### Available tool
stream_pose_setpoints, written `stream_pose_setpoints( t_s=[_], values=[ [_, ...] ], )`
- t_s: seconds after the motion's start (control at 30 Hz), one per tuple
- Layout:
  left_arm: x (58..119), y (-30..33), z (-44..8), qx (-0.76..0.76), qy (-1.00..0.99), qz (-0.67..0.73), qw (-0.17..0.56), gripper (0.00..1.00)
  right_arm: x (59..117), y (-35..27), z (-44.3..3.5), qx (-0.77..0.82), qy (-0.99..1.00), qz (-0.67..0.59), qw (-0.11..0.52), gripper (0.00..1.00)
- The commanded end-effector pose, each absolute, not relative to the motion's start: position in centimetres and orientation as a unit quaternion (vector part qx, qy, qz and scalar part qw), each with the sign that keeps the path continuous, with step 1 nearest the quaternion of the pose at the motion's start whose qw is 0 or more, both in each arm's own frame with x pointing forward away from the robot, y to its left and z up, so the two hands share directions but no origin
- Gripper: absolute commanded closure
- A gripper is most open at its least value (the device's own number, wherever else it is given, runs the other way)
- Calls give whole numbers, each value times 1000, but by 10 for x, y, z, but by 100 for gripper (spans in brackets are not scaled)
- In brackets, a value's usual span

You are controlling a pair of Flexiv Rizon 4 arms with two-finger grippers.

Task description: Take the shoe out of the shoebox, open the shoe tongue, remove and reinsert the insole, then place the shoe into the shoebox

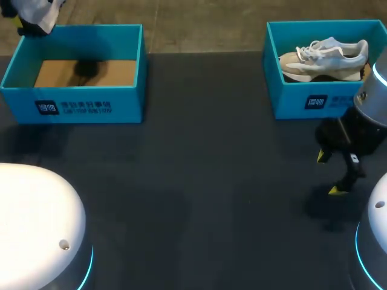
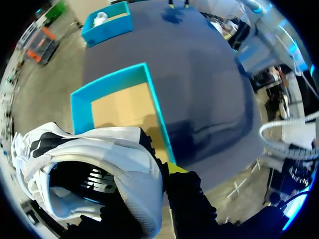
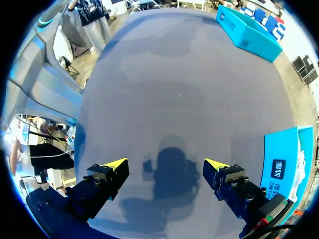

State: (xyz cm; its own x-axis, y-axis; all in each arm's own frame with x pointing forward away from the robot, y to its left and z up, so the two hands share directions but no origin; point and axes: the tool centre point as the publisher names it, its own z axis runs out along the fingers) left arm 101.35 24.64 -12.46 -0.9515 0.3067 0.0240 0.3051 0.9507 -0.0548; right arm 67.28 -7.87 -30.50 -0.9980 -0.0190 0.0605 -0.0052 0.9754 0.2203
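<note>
Left pincer: the left pincer [image 2: 158,175] is closed on the white trainer with black patches [image 2: 99,154]. One yellow tip shows pressed against the shoe's outer wall, and the other is hidden by the shoe.
Held shoe: it hangs in the air with its opening turned towards the wrist camera, so the dark inside can be seen. From above it sits over the far outer corner of the left blue cardboard shoebox [image 1: 72,106], clear of the rim.
Left box: lidless, at the far left of the dark grey worktop [image 1: 199,181]. Its brown cardboard floor shows, with a dark shadow on it.
Right pincer: the right pincer [image 1: 329,174] stands wide apart with nothing between its fingers. It hovers over bare worktop, with its shadow lying on the surface just beneath it.
Right box: the right blue cardboard shoebox [image 1: 314,99] sits at the far right, just beyond the right pincer and well apart from the left box.
Second shoe: a beige-and-white laced trainer [image 1: 323,59] lies inside the right box, along its length.
</note>
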Motion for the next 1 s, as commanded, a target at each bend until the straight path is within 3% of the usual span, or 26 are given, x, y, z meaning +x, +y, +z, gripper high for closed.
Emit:
stream_pose_setpoints(
  t_s=[0.03,0.7,1.0],
  values=[
    [1008,254,-123,-195,-980,31,3,100,672,-78,-305,6,-993,-110,30,0],
    [1010,263,-121,-201,-978,47,-5,100,672,-78,-305,6,-993,-110,30,0],
    [1036,298,-140,-439,-898,-14,-18,100,672,-78,-305,6,-993,-110,30,0]
  ],
)
